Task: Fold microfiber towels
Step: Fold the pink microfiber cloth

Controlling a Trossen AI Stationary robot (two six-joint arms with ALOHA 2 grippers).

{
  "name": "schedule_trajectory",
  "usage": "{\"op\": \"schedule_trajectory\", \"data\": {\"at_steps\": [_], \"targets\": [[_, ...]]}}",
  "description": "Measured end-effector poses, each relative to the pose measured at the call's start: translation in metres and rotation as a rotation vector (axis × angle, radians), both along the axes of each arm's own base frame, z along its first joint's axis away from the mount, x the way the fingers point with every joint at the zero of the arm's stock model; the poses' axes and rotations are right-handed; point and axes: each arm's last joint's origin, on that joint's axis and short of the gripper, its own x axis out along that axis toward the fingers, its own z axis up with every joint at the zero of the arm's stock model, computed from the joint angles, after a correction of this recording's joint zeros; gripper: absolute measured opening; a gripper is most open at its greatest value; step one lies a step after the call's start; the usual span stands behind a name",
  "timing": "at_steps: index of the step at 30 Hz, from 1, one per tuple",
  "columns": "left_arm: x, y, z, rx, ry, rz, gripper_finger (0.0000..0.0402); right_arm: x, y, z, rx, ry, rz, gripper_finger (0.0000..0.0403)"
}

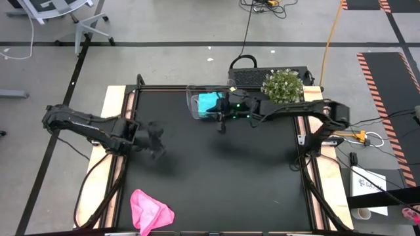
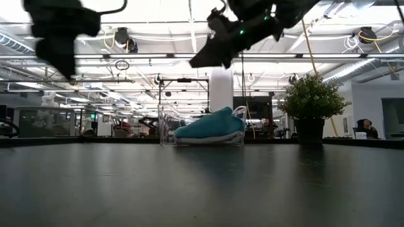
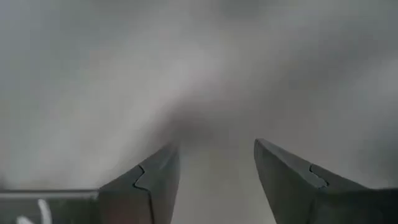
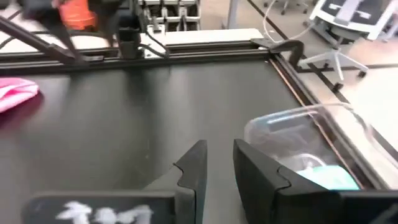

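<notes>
A bright pink towel lies crumpled on the table near its front edge, left of centre; it also shows in the right wrist view. A teal towel lies in a clear plastic tub at the table's far side, seen in the low view. A grey-white towel shows under the teal one. My left gripper hangs open and empty above the table's left part. My right gripper hangs open and empty just beside the tub's near right corner, above the table.
A potted plant stands at the far right corner, behind my right arm. A black box sits behind the tub. The table's middle and right are bare black surface.
</notes>
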Motion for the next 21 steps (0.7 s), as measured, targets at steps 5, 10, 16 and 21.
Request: {"op": "schedule_trajectory", "data": {"at_steps": [5, 10, 16, 21], "targets": [[0.000, -0.034, -0.015, -0.197, 0.158, 0.061, 0.0207, -0.011, 0.000, 0.012, -0.013, 0.020, -0.082, 0.0068], [-0.005, -0.069, -0.029, -0.247, 0.275, 0.153, 0.0207, -0.011, -0.001, 0.012, -0.030, 0.024, -0.121, 0.0068], [-0.014, -0.110, -0.034, -0.320, 0.242, 0.080, 0.0207, -0.010, 0.004, 0.007, 0.012, 0.047, -0.122, 0.0068], [-0.027, -0.130, -0.032, -0.388, 0.248, 0.014, 0.0207, -0.009, 0.012, 0.006, 0.024, 0.056, -0.107, 0.0068]]}}
